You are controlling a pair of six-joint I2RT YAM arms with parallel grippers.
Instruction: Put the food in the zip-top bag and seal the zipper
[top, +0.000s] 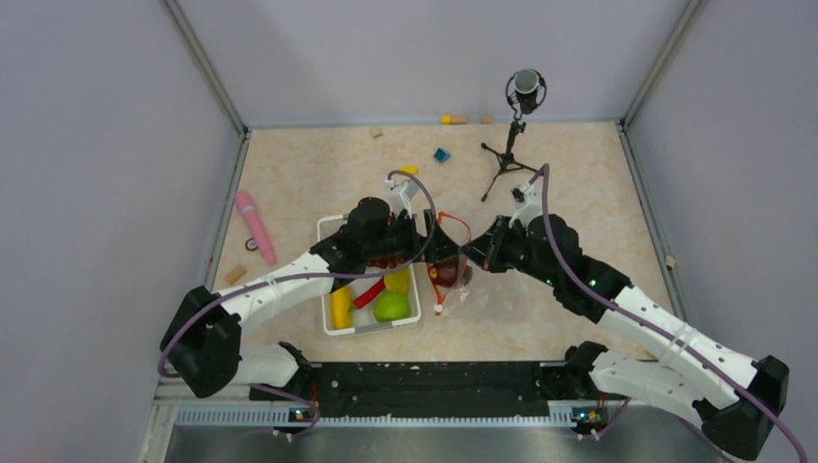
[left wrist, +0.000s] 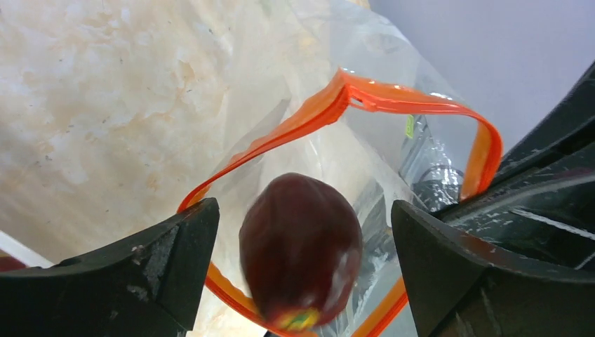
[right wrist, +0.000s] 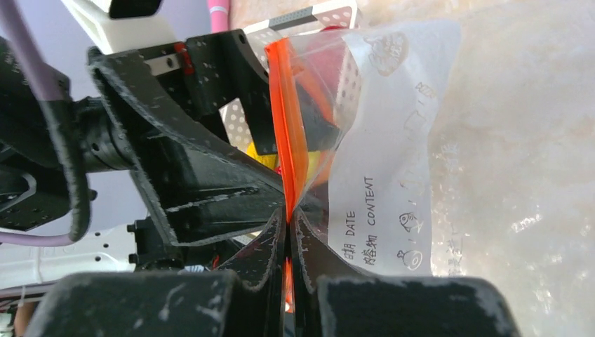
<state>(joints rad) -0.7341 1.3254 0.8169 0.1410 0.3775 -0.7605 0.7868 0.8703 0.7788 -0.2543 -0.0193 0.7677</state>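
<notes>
Our left tool (left wrist: 303,217) stands wide over the open mouth of the bag (right wrist: 393,140). The maroon fruit (left wrist: 300,253) sits between its jaws with a gap on each side, slightly blurred, inside the loop of the zipper (left wrist: 414,104). Our right tool (right wrist: 289,217) is pinched tight on the zipper's edge and holds the mouth up, just right of the basket (top: 325,289) on the surface (top: 309,183). In the basket we see a green fruit (top: 391,307), a yellow piece (top: 340,307) and a red chili (top: 368,294).
</notes>
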